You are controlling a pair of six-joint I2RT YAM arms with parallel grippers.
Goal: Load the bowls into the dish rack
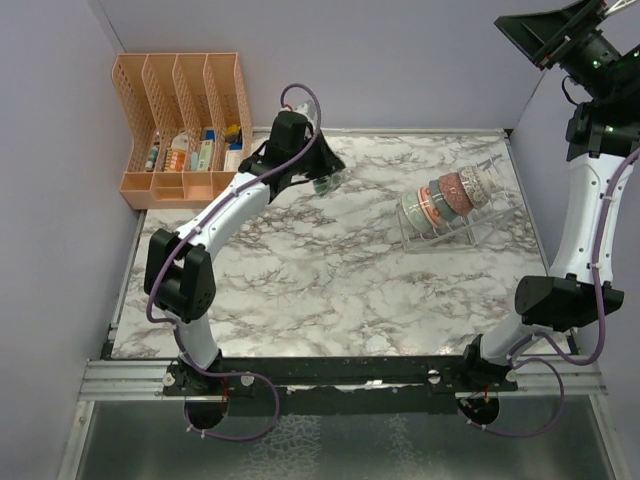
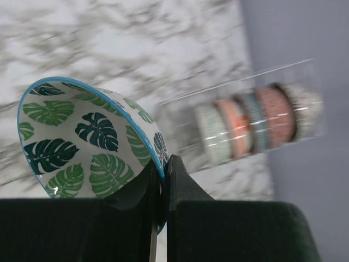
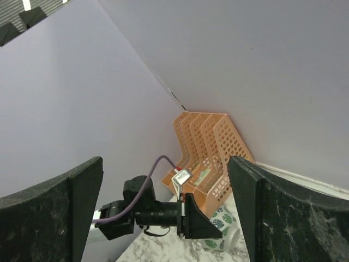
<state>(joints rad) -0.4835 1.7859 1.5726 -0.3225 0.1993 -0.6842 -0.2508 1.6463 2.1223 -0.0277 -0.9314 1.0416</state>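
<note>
My left gripper (image 1: 318, 178) (image 2: 163, 165) is shut on the rim of the green-leaf bowl (image 1: 333, 183) (image 2: 82, 142), one finger inside and one outside. It holds the bowl tilted above the marble table at the back centre-left. The clear dish rack (image 1: 452, 232) (image 2: 177, 123) stands at the right and holds several bowls (image 1: 450, 197) (image 2: 256, 123) on edge in a row. My right gripper (image 1: 560, 35) (image 3: 165, 164) is raised high at the far right, open, with nothing between its fingers. Its view looks down on the left gripper (image 3: 202, 224) and the leaf bowl (image 3: 221, 237).
An orange slotted file organizer (image 1: 185, 120) (image 3: 210, 153) with small items stands at the back left corner, just left of the left gripper. Purple walls close in the table on the left, back and right. Marble tabletop (image 1: 330, 290) spreads between the arms and the rack.
</note>
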